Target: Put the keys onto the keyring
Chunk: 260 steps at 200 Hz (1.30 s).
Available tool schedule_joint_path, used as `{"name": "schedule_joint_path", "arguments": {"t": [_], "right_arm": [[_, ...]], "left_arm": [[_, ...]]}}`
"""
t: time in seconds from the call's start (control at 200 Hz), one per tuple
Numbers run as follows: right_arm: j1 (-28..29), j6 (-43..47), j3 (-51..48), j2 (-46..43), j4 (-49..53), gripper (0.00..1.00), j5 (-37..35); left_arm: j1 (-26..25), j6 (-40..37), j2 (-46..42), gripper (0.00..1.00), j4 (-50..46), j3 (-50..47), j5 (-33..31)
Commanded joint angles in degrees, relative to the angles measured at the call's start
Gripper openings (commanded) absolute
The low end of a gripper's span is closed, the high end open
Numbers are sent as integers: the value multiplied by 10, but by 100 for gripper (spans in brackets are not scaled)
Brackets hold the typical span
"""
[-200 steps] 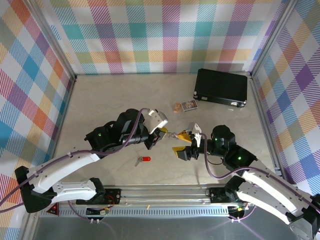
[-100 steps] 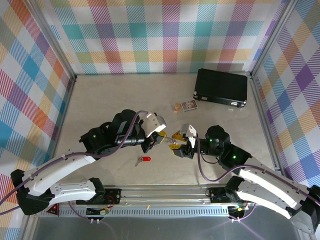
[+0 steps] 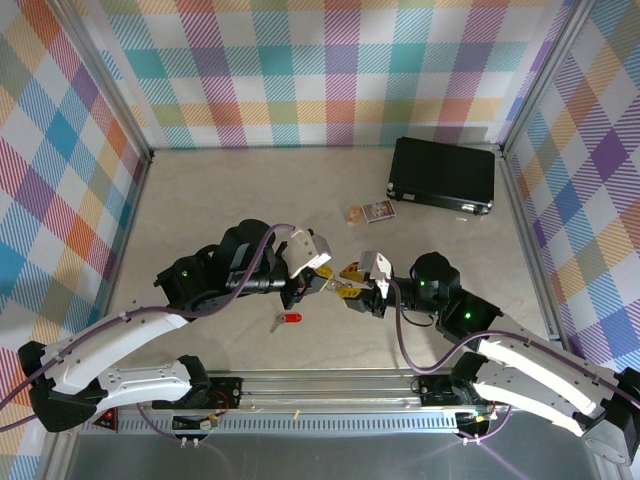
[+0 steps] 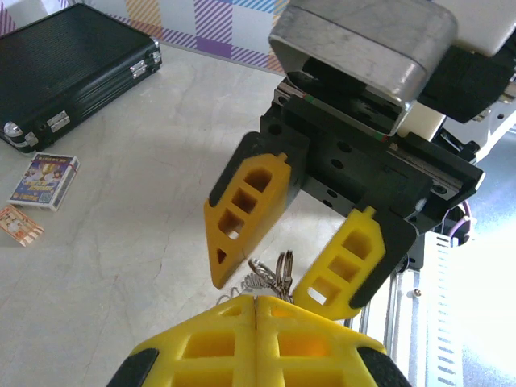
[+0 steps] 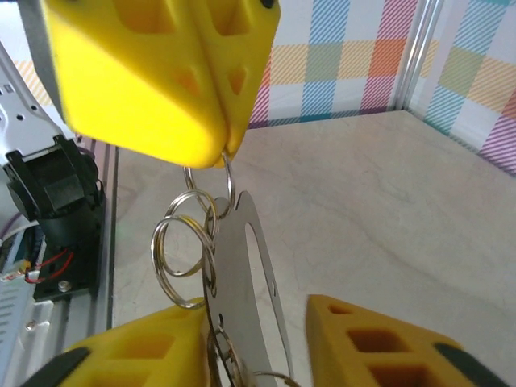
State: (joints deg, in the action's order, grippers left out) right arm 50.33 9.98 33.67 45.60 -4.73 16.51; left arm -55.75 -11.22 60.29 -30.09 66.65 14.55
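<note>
Silver keyring [image 3: 340,286]: off the table [image 3: 200,220], hanging from the L gripper's tips. Flat oval plate w/ a long slot, wire split rings bunched at its top end, more at the bottom.
L gripper [image 3: 323,284]: jaws fully together, pinching one top ring of the keyring. Yellow fingers [image 4: 210,347] meet w/ no gap.
R gripper [image 3: 356,291]: directly opposite the L gripper, tips almost meeting it. Jaws narrow but apart, one finger each side of the plate. Gap shows on one side, so prob. not clamped yet.
Grey key [image 3: 287,319]: small, red oval tag. Lies flat on the table on the near side of the L gripper, toward the arm bases. Clear of both grippers, apart from the keyring.
Done: keyring lifted & held up between the two grippers.
Left: key not yet picked up or threaded on, so the main step is all to do.
Progress: early, est.
Look: plate thin & shiny, rings thin & overlapping, can't count them.
Also: black case [image 3: 443,173] & small card [image 3: 378,211], far side of the R gripper.
</note>
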Motion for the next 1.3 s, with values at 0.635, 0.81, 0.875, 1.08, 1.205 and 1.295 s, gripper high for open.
{"name": "schedule_joint_path", "arguments": {"t": [0.635,0.81,0.875,1.08,1.205,1.295], "right_arm": [[10,-12,-36,-26,-79,0,-106],[11,-37,-40,-27,-111,0,-156],[12,-39,-43,-28,-119,0,-155],[14,-36,-51,-25,-122,0,-157],[14,-39,-57,-32,-129,0,-172],[16,-39,-61,-33,-139,0,-175]], "left_arm": [[-5,31,-16,0,97,-32,-35],[-5,60,-26,0,172,-76,-48],[-5,76,-27,0,206,-95,-48],[-6,109,-19,0,289,-129,-54],[-6,129,-20,0,344,-153,-66],[-6,144,-19,0,379,-171,-76]]}}
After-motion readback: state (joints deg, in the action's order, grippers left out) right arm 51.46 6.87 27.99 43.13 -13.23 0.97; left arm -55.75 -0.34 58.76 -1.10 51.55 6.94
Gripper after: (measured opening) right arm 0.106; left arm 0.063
